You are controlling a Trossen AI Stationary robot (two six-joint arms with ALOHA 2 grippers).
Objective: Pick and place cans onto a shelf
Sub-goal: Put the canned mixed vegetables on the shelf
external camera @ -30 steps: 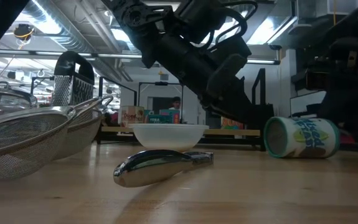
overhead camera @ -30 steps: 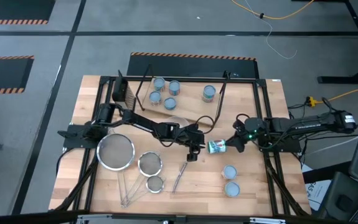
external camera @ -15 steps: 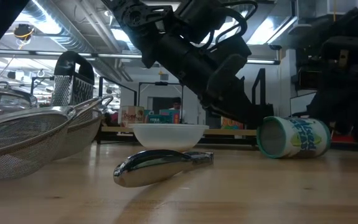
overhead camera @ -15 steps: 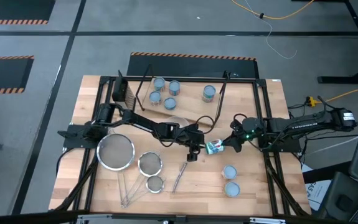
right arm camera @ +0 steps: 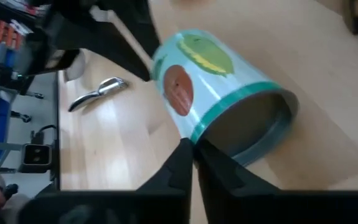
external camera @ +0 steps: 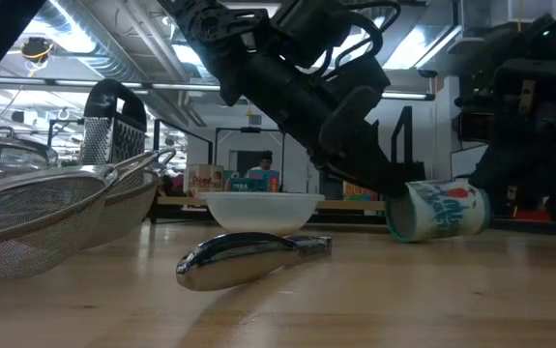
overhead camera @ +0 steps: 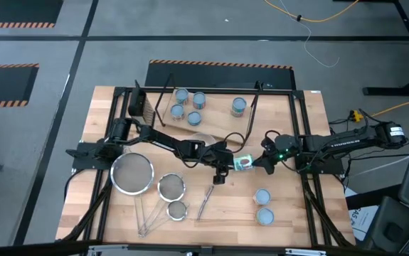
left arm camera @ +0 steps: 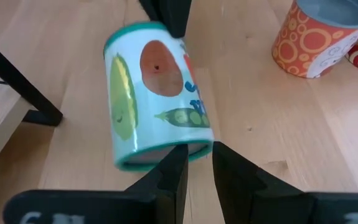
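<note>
One can (overhead camera: 243,163), labelled with vegetables and edged in teal, lies on its side at the table's middle, tilted in the low view (external camera: 437,211). My right gripper (overhead camera: 258,163) is shut at its right end. My left gripper (overhead camera: 227,166) stands at its left end, its fingers (left arm camera: 197,167) a narrow gap apart with nothing between them. I cannot tell whether they touch the can. The shelf (overhead camera: 218,122) stands at the far side with several cans (overhead camera: 187,107) upright on its board. Two more cans (overhead camera: 263,206) stand on the table near the right front. My right gripper has its shut fingertips (right arm camera: 188,151) against the teal rim (right arm camera: 211,124) of the can's hollow end. It comes slanting down from the table's right. Whether the rim sits between the tips cannot be told. The can lies on the table with this end raised a little.
Three steel mesh strainers (overhead camera: 131,174) lie at the near left, a metal spoon (overhead camera: 205,203) lies in front of the can, a clear bowl (overhead camera: 203,139) sits beside the shelf's leg, and a grater (overhead camera: 141,105) stands at the far left.
My right gripper has gone toward the table's left, and the lying can has slid that way with it, up to my left gripper. The can's right end has tipped up a little.
</note>
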